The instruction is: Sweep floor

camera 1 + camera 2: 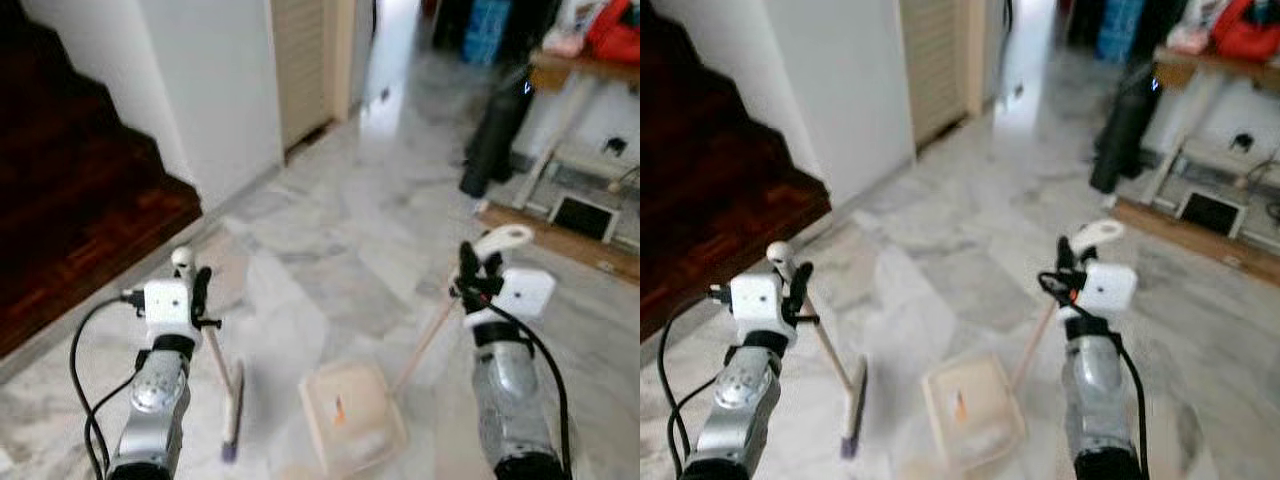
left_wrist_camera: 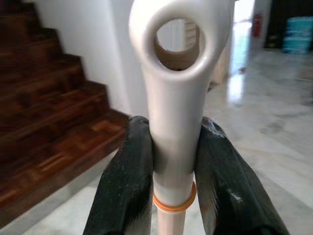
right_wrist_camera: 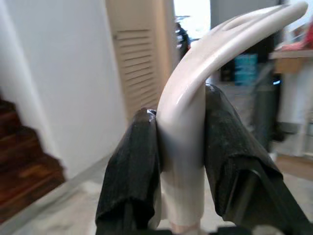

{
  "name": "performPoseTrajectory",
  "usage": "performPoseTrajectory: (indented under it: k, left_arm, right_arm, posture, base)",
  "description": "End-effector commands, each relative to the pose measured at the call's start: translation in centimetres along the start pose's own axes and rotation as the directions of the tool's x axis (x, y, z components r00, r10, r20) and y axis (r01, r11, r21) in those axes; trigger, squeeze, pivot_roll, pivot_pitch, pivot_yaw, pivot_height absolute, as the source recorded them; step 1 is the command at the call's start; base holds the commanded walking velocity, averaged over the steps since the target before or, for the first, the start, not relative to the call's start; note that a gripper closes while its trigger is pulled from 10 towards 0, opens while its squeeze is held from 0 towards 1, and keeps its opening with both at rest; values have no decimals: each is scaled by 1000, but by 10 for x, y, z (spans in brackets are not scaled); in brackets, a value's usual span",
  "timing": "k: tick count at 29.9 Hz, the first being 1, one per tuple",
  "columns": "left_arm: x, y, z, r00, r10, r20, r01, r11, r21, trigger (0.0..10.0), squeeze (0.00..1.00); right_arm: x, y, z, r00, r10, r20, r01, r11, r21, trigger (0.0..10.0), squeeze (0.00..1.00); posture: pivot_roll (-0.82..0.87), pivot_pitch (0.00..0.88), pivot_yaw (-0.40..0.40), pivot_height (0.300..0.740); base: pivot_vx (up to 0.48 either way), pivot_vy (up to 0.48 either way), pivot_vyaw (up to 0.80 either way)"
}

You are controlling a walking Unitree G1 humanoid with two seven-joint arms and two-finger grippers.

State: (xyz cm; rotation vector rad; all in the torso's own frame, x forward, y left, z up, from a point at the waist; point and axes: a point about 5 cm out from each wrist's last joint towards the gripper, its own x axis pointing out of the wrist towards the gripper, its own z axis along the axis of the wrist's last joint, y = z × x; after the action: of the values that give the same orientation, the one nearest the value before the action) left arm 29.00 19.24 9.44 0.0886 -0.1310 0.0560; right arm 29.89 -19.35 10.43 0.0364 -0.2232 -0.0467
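In the left eye view the left gripper (image 1: pixel 190 285) is pinching the top of a broom (image 1: pixel 222 385), whose pale stick is slanting down to a brush head resting on the marble floor (image 1: pixel 330 240). The right gripper (image 1: pixel 478 268) is clamped on the curved handle of a dustpan (image 1: pixel 352 412), whose tray is sitting flat on the floor just beside the brush head, with a small orange scrap lying in it. Dark wooden stairs (image 1: pixel 70 220) are rising on the robot's left — a black bag (image 1: pixel 495 135) and a table are standing well off to its right.

The right eye view is giving the same layout, with the gap between brush and pan a little clearer.

The left wrist view is showing what the head views cannot: both black fingers (image 2: pixel 124 181) pressing squarely on the white grip below its hanging hole, above an orange ring.

The right wrist view is likewise showing the fingers (image 3: pixel 132 171) squeezing the dustpan handle at its bend.

The step in hand appears to be moving along with the gathered debris in the pan — next, the brush likely needs keeping as it is while the pan is being held steady.
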Motion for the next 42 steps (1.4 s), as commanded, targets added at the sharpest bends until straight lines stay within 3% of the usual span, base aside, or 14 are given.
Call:
performPoseTrajectory:
  k: [1,13,18,33,42]
  left_arm:
    - [3,-1,9,999,-7,40,7,1000,10,10000,0]
    - [4,1,10,999,9,35,-9,1000,6,10000,0]
    - [3,2,10,999,15,33,-16,1000,5,10000,0]
    - [3,2,11,999,16,30,-16,1000,1,10000,0]
    - [2,2,10,999,16,29,-16,1000,2,10000,0]
  right_arm:
    - [5,-1,12,998,-4,55,4,1000,12,10000,0]
    - [7,3,11,999,3,45,-4,1000,18,10000,0]
    - [8,3,10,999,7,35,-7,1000,21,10000,0]
    - [8,5,11,999,5,43,-8,999,48,10000,0]
    - [6,11,10,998,34,43,-36,998,48,10000,0]
  posture:
    - [-46,0,38,740]
    - [-31,0,30,740]
    - [-31,0,30,740]
    - [-31,0,30,740]
    - [-26,0,28,740]
  base:
    - [0,0,800]
    - [0,0,42]
    - [0,277,800]
    - [0,312,0]
    - [0,317,737]
